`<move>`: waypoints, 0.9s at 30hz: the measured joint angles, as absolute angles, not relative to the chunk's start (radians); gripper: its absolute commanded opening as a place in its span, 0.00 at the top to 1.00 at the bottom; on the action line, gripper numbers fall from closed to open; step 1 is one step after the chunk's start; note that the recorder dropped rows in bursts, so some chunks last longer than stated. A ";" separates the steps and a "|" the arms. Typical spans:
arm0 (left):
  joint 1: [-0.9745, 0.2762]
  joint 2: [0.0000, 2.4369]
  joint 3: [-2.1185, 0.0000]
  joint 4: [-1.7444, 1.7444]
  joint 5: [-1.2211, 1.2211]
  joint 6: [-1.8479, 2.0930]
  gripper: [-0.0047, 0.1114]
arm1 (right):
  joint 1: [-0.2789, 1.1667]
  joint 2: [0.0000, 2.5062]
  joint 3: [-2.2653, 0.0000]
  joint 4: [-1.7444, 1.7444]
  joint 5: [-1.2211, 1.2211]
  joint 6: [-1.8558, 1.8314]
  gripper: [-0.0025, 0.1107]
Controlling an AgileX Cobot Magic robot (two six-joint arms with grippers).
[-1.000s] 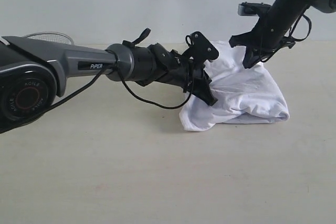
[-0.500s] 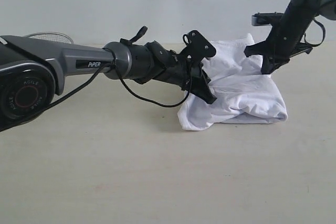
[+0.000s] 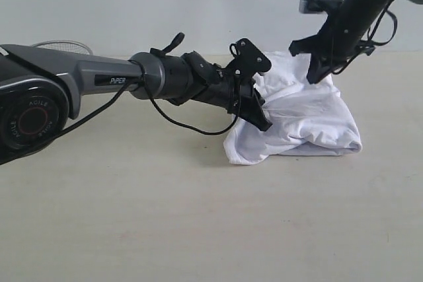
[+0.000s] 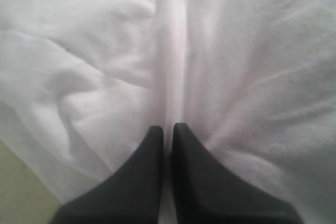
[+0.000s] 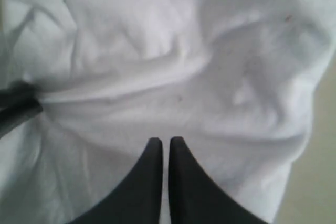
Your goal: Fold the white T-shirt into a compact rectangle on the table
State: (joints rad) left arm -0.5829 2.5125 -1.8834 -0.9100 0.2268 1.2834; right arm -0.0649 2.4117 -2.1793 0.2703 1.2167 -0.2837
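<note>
One wide table (image 3: 132, 216) carries the white T-shirt (image 3: 310, 120), bunched in a rumpled heap, no rectangle yet. My left gripper (image 3: 261, 120) is clamped on the shirt's fold nearest that arm. My right gripper (image 3: 316, 76) pinches its raised far edge. Risk: uneven pulling could slip the thin cloth or skew the fold.

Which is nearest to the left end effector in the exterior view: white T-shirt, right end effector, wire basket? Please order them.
1. white T-shirt, touching the left end effector.
2. right end effector, higher, to the right.
3. wire basket, far left, at the back.
</note>
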 measured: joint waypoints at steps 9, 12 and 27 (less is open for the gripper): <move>-0.583 2.512 -1.883 -0.912 0.227 1.268 0.92 | -0.028 2.310 -1.925 0.245 1.209 -0.287 0.98; -0.583 2.512 -1.883 -0.912 0.227 1.260 0.92 | -0.028 2.307 -1.849 0.197 1.161 -0.274 0.98; -0.583 2.512 -1.883 -0.914 0.237 1.258 0.92 | -0.133 2.194 -1.789 0.059 1.141 -0.194 0.98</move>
